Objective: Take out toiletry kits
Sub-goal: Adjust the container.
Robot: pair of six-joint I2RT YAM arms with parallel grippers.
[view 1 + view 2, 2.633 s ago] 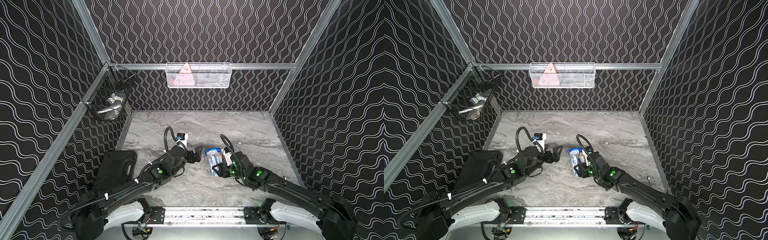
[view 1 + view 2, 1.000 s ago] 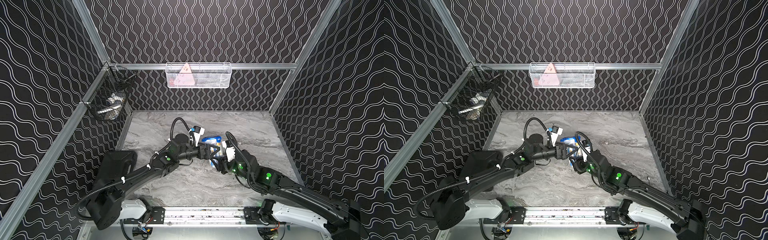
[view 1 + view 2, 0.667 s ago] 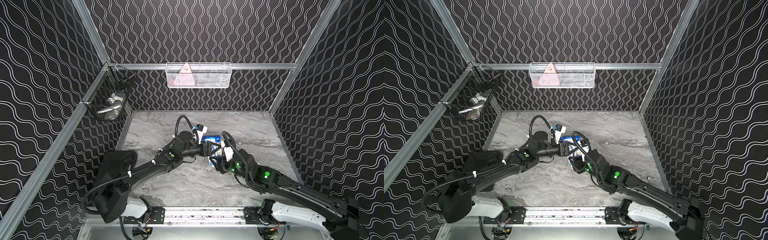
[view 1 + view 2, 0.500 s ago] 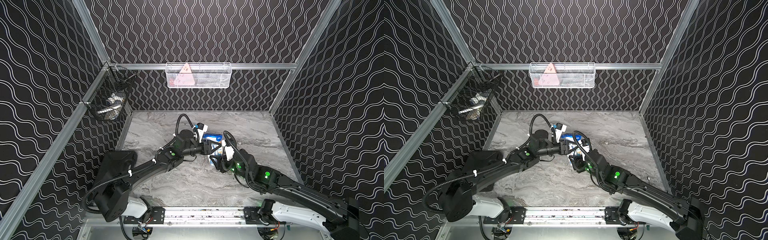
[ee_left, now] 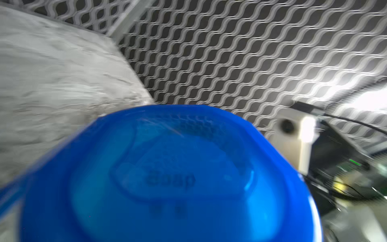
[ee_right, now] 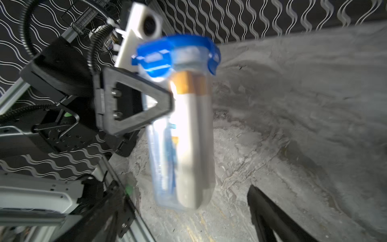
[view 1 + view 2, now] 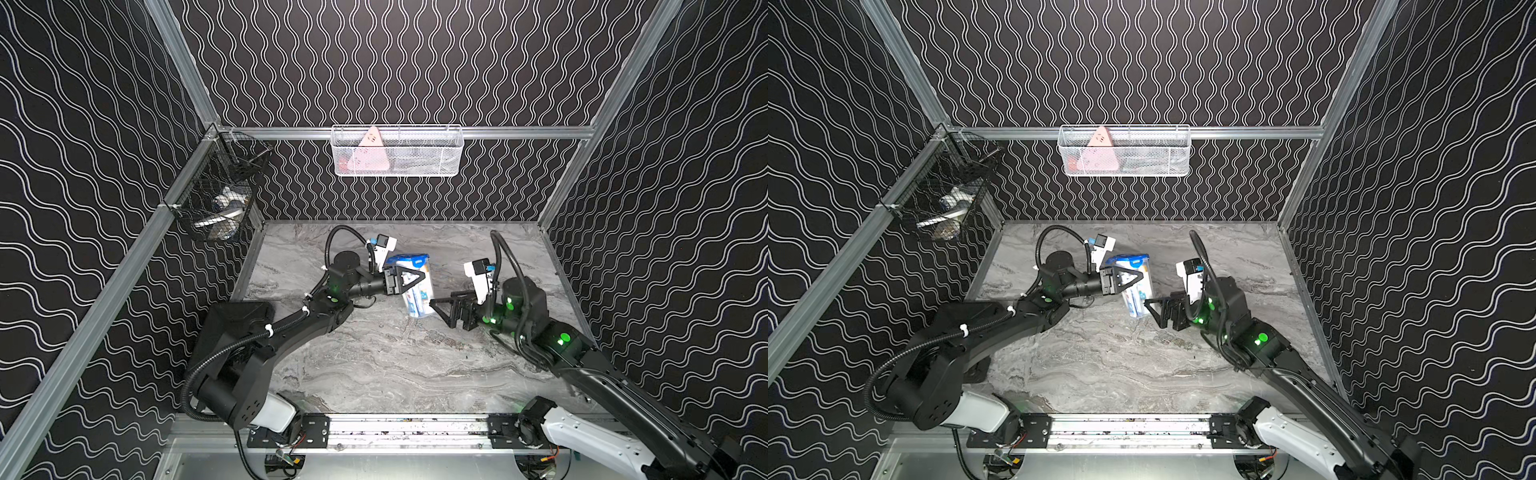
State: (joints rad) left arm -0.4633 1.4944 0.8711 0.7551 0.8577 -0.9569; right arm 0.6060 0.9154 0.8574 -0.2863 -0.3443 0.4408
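A clear cup [image 7: 417,296] [image 7: 1138,297] with a blue lid [image 7: 408,259] [image 7: 1128,259] leans over the marble table [image 7: 374,357], lid toward the back. My left gripper [image 7: 409,280] [image 7: 1130,280] is shut on its upper part, just under the lid. The right wrist view shows the toiletry kits inside the cup [image 6: 184,136]: white bottles with gold caps [image 6: 195,130] and a blue toothbrush [image 6: 171,146]. The blue lid [image 5: 167,178] fills the left wrist view and hides the fingers. My right gripper [image 7: 441,308] [image 7: 1153,308] is open, just right of the cup's bottom and apart from it.
A white wire basket [image 7: 397,151] holding a pink triangular thing hangs on the back wall. A black wire basket [image 7: 220,199] with small items hangs on the left wall. A black case [image 7: 239,322] lies under the left arm. Patterned walls close in three sides.
My left gripper has closed on the cup below its lid. My right gripper has let go of the cup, opened wide and moved up.
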